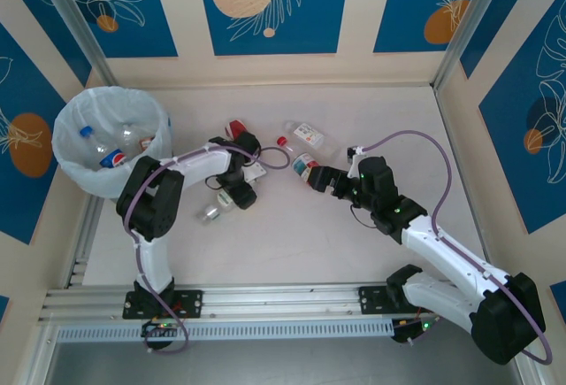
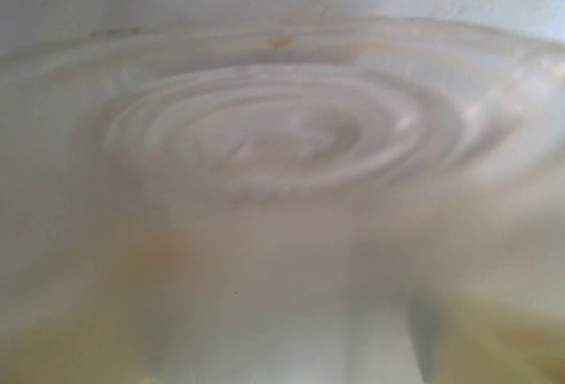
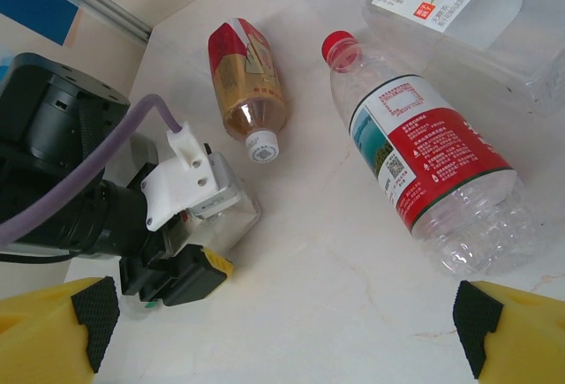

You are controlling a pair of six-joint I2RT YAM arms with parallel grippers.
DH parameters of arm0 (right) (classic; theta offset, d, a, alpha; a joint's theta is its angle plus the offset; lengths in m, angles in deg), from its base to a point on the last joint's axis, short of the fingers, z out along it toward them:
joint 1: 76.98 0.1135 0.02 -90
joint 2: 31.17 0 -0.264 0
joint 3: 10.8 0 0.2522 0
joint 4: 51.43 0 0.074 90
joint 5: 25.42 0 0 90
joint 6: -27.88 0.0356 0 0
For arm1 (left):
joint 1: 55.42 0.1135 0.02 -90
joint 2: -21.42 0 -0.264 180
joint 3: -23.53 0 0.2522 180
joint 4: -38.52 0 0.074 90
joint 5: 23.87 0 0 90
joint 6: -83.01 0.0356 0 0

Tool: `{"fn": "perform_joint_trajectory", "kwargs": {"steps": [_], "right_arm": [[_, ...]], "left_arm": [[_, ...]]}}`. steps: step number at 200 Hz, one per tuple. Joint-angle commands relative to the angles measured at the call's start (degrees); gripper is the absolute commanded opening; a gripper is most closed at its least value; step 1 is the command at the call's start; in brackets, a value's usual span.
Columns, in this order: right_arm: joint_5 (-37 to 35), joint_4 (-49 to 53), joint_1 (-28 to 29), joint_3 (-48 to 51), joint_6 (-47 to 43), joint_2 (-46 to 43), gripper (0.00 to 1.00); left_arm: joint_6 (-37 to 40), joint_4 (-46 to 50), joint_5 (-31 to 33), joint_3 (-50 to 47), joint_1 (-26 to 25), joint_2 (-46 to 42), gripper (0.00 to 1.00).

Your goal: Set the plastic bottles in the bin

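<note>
One red-label bottle [image 3: 424,163] carries a QR code [image 3: 396,167] near a Chinese-lettered bottle [image 3: 468,4]

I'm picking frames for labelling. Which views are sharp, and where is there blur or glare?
Top external: sharp and evenly lit, with only soft shadows on the table. Left wrist: badly out of focus, because a clear bottle sits too close to the lens and its ribs smear. Right wrist: crisp, with distinct label print on the red-label bottle and mild glare on its clear body.
</note>
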Motion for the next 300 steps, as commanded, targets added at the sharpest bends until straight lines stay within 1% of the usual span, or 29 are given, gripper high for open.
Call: {"fn": "perform_joint_trajectory", "kwargs": {"steps": [1, 33, 60, 107, 177, 207, 227, 241, 265, 284, 300], "right_arm": [[-0.5, -0.9, 0.4, 0.5, 0.4, -0.7, 1.0], [0.9, -1.4, 0.4, 0.9, -1.9, -0.6, 0.99], [2.2, -0.8, 0.4, 0.7, -3.9, -0.2, 0.99], [2.0, -3.3, 2.2, 0.7, -10.1, 0.7, 1.0], [-6.7, -11.9, 9.4, 2.4, -19.4, 2.1, 0.99], [-7.5, -17.1, 12.4, 4.2, -24.5, 2.2, 0.99], [-7.9, -18.5, 14.3, 4.2, -27.6, 2.5, 0.99], [-8.3, -18.5, 15.0, 3.7, -28.5, 2.9, 0.99], [-8.9, -19.5, 15.8, 3.2, -28.8, 3.5, 0.99], [-11.2, -21.1, 16.4, 3.3, -28.2, 3.6, 0.99], [-11.7, -23.2, 16.7, 3.7, -27.8, 3.6, 0.99]], "left_arm": [[0.0, -1.1, 0.6, -0.8, -0.7, -2.8, 0.67], [-0.6, -1.7, -0.8, -1.2, -0.8, -5.1, 0.6], [-1.4, -1.7, -3.3, -0.6, -0.7, -6.5, 0.6], [-3.1, -0.1, -3.8, 2.4, -0.7, -7.5, 0.56], [-4.9, -2.1, -5.7, 2.3, -0.7, -10.9, 0.56], [-6.2, -1.9, -6.7, 3.3, -0.5, -11.5, 0.56], [-7.5, -1.8, -7.5, 4.4, -0.5, -12.4, 0.56], [-8.3, -1.8, -8.6, 5.2, -0.5, -13.3, 0.55], [-8.2, -2.4, -13.0, 5.7, -0.2, -15.6, 0.55], [-8.8, -2.4, -14.3, 6.8, 0.1, -17.1, 0.55], [-9.3, -2.6, -15.2, 7.9, 0.3, -18.4, 0.54]]}}
